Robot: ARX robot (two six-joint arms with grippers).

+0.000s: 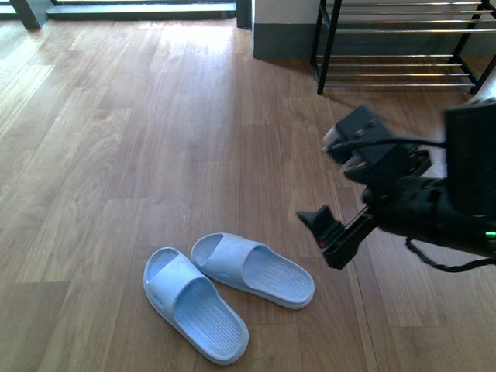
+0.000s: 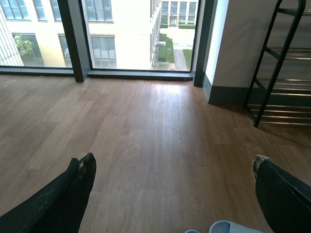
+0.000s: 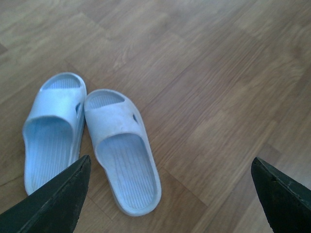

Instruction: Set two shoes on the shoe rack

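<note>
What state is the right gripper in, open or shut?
Open. The right gripper has its fingers wide apart, holding nothing; the blue sandals lie on the floor beyond.

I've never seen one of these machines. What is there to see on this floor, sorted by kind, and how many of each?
Pale blue slide sandals: 2
Shoe rack: 1
Robot end effectors: 2 (left end effector, right end effector, both open)
Total: 5
</note>
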